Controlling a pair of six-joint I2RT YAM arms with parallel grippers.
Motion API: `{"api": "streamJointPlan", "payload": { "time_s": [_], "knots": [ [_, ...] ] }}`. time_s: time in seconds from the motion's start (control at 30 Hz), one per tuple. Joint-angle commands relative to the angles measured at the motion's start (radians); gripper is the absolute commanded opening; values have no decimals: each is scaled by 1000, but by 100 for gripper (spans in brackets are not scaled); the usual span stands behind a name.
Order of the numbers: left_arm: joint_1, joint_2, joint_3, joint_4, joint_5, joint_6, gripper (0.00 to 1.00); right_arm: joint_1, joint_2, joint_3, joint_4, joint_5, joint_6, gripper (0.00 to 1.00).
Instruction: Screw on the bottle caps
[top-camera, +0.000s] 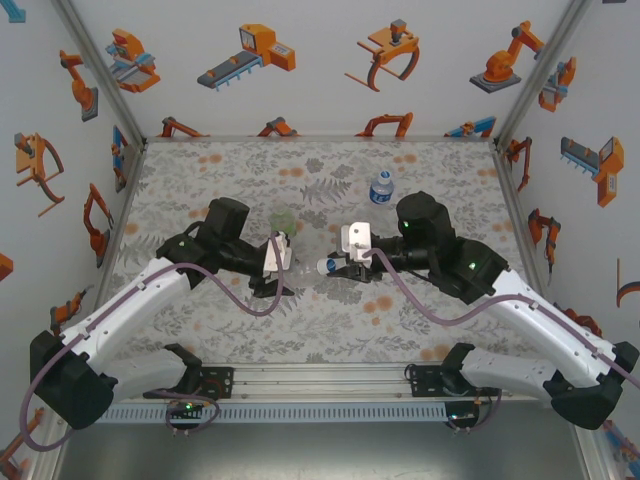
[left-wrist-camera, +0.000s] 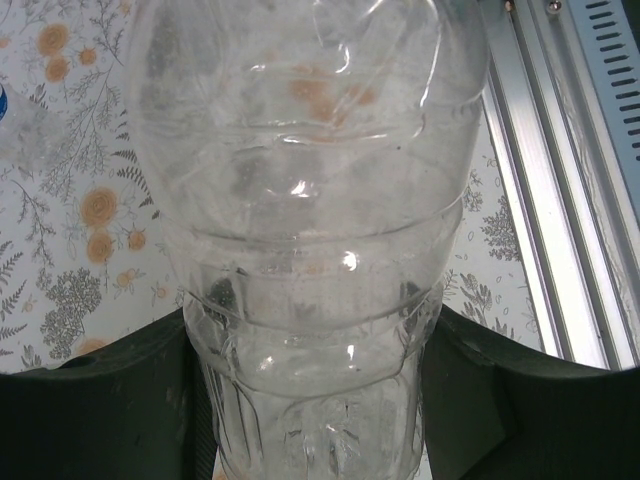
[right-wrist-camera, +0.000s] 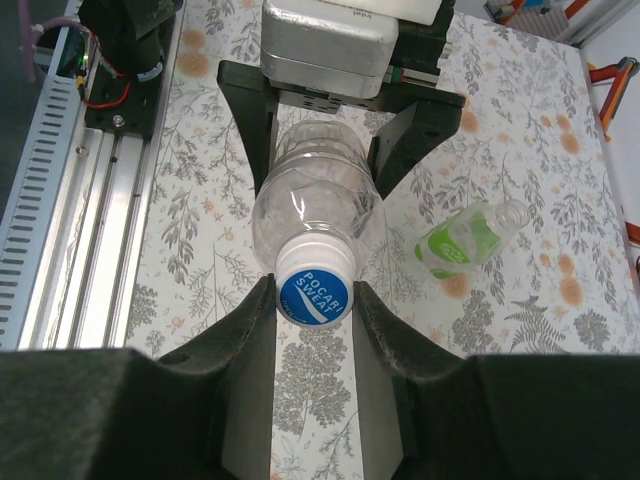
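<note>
A plain clear bottle (right-wrist-camera: 315, 205) is tilted above the table, cap end up, its body clamped in my left gripper (top-camera: 278, 262), whose black fingers (left-wrist-camera: 120, 400) press on both sides of it. A white bottle cap (right-wrist-camera: 313, 288) with a blue printed top sits on the bottle's neck. My right gripper (right-wrist-camera: 314, 300) is shut on this cap, both fingertips against its sides. In the top view the two grippers meet at the table's middle, with the cap (top-camera: 327, 266) between them. A green-tinted bottle (right-wrist-camera: 462, 240) lies on its side beyond them. A blue-labelled bottle (top-camera: 381, 188) stands upright at the back.
An aluminium rail (right-wrist-camera: 60, 200) with the arm mounts runs along the near edge of the floral table (top-camera: 200, 180). White walls with orange robot pictures close in the left, right and back sides.
</note>
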Motion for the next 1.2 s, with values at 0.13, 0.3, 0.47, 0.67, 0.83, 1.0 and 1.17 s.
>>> {"api": "streamJointPlan", "payload": {
  "time_s": [0.13, 0.3, 0.47, 0.67, 0.83, 1.0, 1.17],
  "knots": [
    [-2, -12, 20, -7, 25, 8, 3, 2, -2, -33, 128, 63, 308, 0],
    [-2, -8, 20, -7, 19, 6, 3, 2, -4, -74, 222, 308, 832, 0],
    [-1, -6, 24, -7, 16, 2, 2, 1, 23, -37, 93, 497, 1320, 0],
    [-1, -5, 25, -7, 16, 0, 3, 1, 60, -1, -26, 545, 1635, 0],
    [-1, -5, 25, -7, 11, -1, 3, 2, 91, 18, -18, 520, 1662, 0],
    [-2, -7, 26, -6, 10, -3, 3, 2, 83, 47, -47, 557, 1526, 0],
    [-2, -11, 25, -7, 11, -3, 3, 1, 36, 51, -25, 571, 1316, 15]
  ]
}}
